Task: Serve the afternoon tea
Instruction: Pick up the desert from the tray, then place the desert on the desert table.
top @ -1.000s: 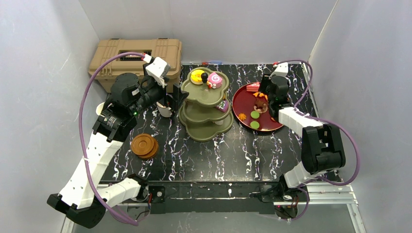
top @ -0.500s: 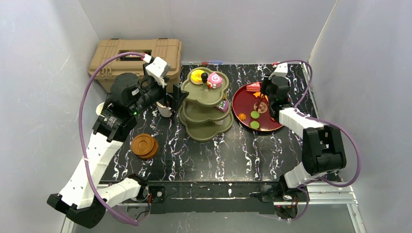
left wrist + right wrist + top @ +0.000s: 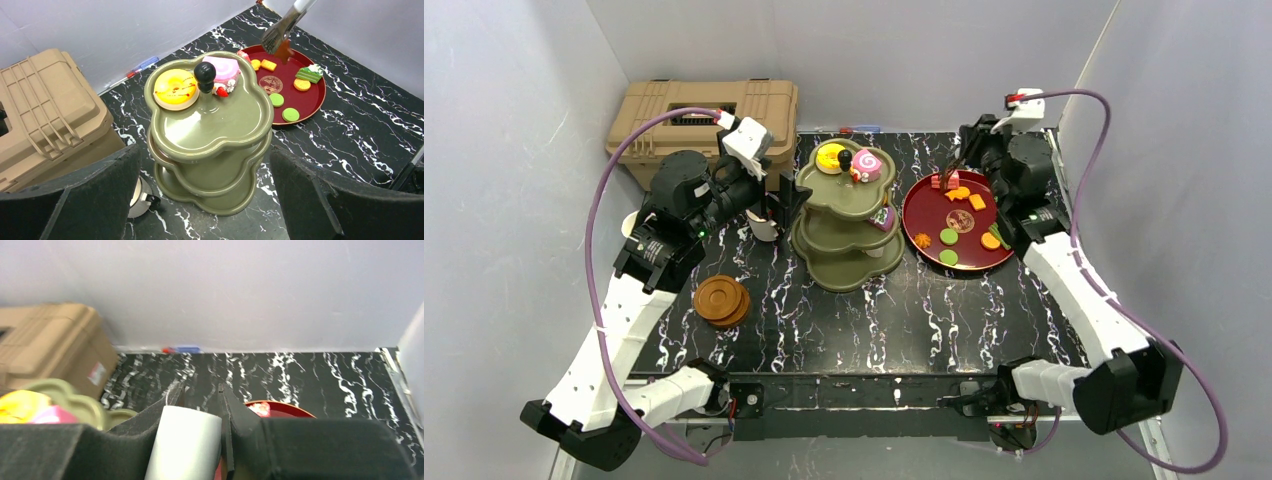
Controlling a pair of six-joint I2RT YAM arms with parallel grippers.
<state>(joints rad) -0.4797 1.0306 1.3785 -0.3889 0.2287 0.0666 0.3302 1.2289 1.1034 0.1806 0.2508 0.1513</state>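
Note:
The olive-green three-tier stand (image 3: 844, 225) with its black knob (image 3: 845, 158) stands mid-table. Its top tier holds a yellow donut (image 3: 830, 157) and a pink roll (image 3: 867, 165). My left gripper (image 3: 786, 200) is open beside the stand's left side; in the left wrist view the left gripper (image 3: 205, 200) frames the stand (image 3: 215, 125) without touching it. A white cup (image 3: 764, 228) stands under the left gripper. My right gripper (image 3: 989, 150) is shut on white-handled tongs (image 3: 954, 170), raised over the plate's far edge. The tongs (image 3: 282, 30) pinch a small red-brown piece (image 3: 285, 50). Brown saucers (image 3: 721, 300) are stacked front left.
The dark-red plate (image 3: 929, 205) right of the stand carries several small pastries, among them green discs (image 3: 948, 237). The tan toolbox (image 3: 704, 115) stands at the back left. A white mug (image 3: 629, 222) is partly hidden behind the left arm. Grey walls enclose the table.
My right arm has risen from the plate and moved back, lifting the tongs off it. The left arm and the stand have not moved.

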